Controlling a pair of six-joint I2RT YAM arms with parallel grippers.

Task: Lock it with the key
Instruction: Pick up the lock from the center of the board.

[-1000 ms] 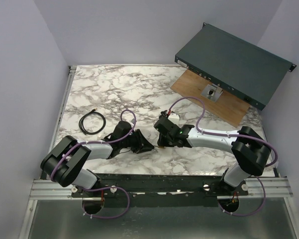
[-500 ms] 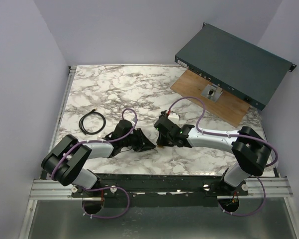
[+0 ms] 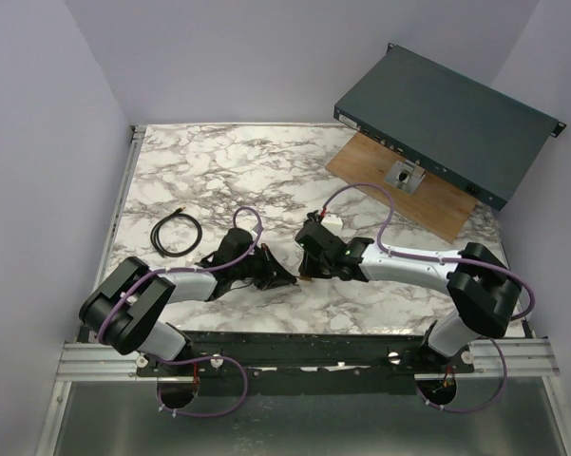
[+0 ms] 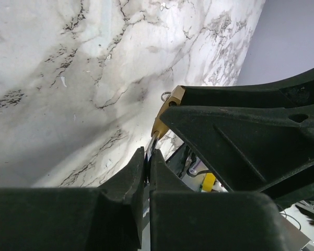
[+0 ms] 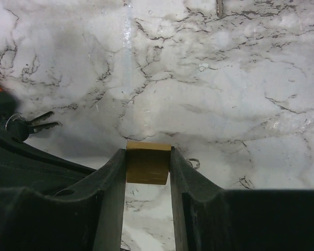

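A brass padlock (image 5: 148,162) sits clamped between the fingers of my right gripper (image 5: 148,152), just above the marble table. My left gripper (image 4: 148,154) is shut on a thin key (image 4: 154,140) whose blade runs up into the underside of the padlock (image 4: 166,112). In the top view the two grippers meet tip to tip near the table's front middle, the left gripper (image 3: 283,278) beside the right gripper (image 3: 304,273). The padlock's shackle is visible. A bunch of spare keys (image 5: 30,124) hangs by the left gripper.
A coiled black cable (image 3: 176,233) lies at the left. At the back right, a wooden board (image 3: 437,211) carries a small metal latch plate (image 3: 404,176), and a dark green rack unit (image 3: 451,109) rests behind it. Purple arm cables loop above both wrists.
The right gripper has edged slightly left toward the left gripper with the padlock in it. The left arm has barely shifted.
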